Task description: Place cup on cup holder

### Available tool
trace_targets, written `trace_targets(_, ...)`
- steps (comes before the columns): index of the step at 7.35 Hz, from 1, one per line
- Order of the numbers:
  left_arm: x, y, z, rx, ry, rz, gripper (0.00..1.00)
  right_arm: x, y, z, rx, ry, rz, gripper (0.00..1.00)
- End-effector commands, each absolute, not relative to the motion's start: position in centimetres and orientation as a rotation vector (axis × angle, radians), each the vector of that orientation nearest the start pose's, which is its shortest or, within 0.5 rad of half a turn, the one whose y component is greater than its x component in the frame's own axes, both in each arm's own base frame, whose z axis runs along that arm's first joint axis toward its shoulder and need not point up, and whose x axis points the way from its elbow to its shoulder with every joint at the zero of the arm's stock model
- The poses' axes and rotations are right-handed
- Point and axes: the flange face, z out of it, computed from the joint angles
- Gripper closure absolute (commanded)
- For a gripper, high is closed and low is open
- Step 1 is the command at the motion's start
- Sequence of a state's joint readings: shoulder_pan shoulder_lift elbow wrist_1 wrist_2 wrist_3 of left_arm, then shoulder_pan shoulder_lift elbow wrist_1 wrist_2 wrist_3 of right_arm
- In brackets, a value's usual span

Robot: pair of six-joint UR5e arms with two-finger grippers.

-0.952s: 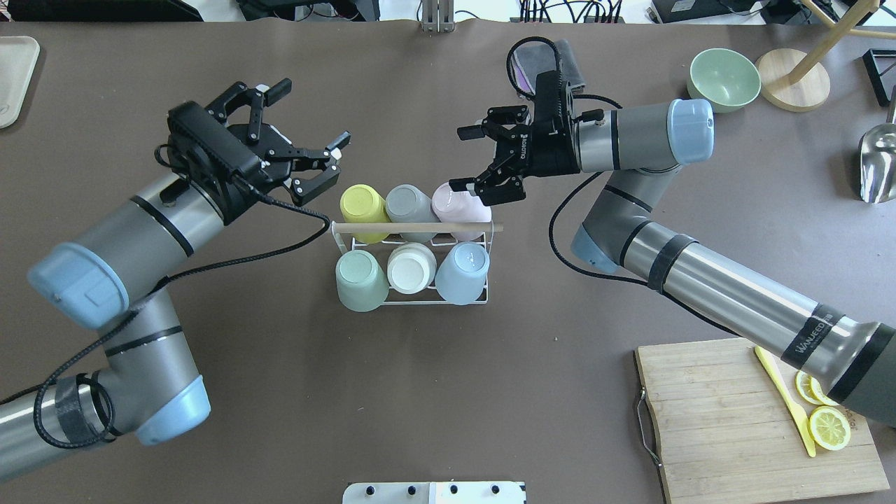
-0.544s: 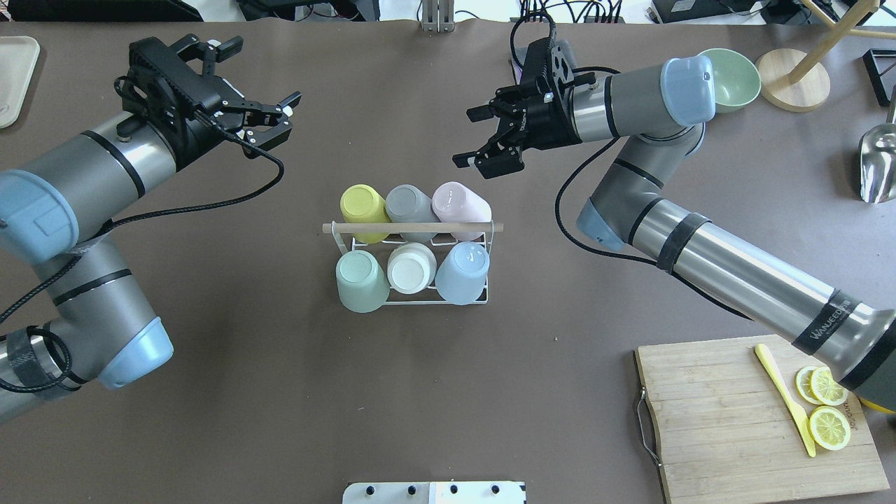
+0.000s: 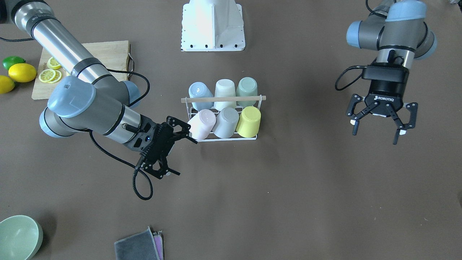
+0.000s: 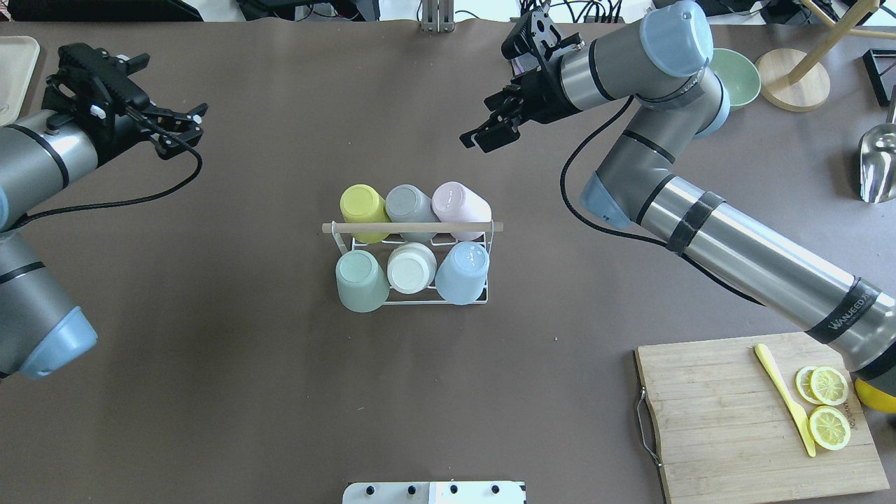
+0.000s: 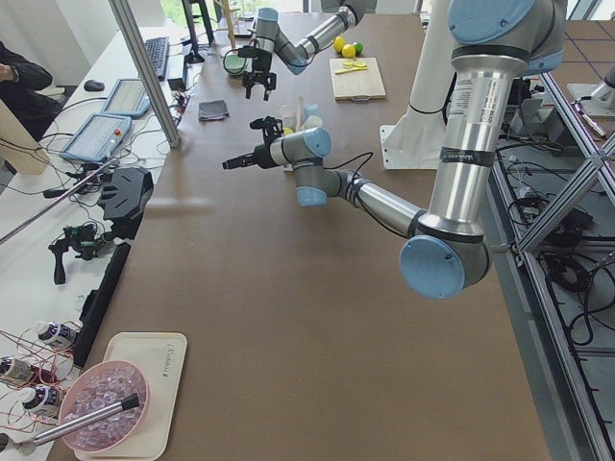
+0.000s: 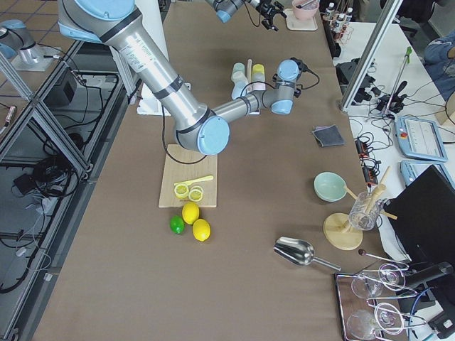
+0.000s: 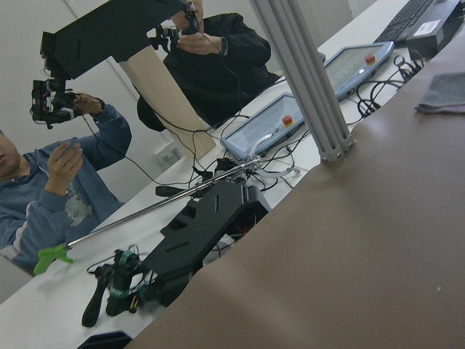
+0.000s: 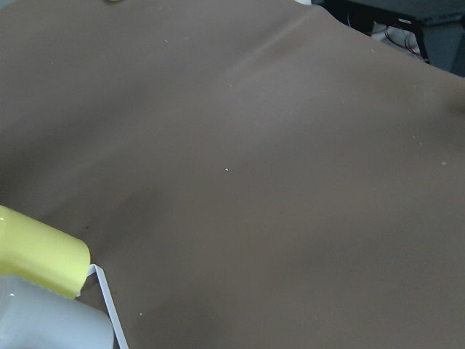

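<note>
We see the left gripper [image 3: 377,129] at the right of the front-facing view, pointing down. Its jaws are spread wide with nothing between them. The right gripper [image 4: 480,122], upper centre-right of the overhead view, is likewise wide open and empty, and apart from the rack there. The cup holder [image 4: 413,227] stands at the centre of that frame, well apart from the left gripper. Six cups sit upturned on it: yellow cup [image 4: 364,203], grey cup [image 4: 409,203] and pink cup [image 4: 458,201] in the upper row, green cup [image 4: 360,280], cream cup [image 4: 411,268] and blue cup [image 4: 463,271] in the lower.
</note>
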State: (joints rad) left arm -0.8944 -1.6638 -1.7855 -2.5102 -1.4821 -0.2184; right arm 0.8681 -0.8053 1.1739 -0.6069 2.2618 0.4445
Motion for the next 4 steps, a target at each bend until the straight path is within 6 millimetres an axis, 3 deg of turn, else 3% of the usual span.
trace_targets(1, 16.0, -54.2, 44.4, 0.860, 0.423, 0.394, 0.02, -41.3, -64.7, 25.4, 0.541, -1.091, -0.566, 0.00)
trace_targets(2, 12.5, -55.2, 46.7, 0.719, 0.362, 0.346, 0.02, -40.6, -64.3, 26.3, 0.431, -1.040, -0.523, 0.00)
trace_targets(3, 11.0, -54.8, 49.1, 0.559, 0.452, 0.334, 0.02, -39.5, -63.3, 28.0, 0.318, -0.971, -0.470, 0.00)
trace_targets(4, 8.8, -54.8, 52.6, 0.393, 0.519, 0.291, 0.02, -37.8, -63.7, 29.5, 0.246, -0.913, -0.414, 0.00)
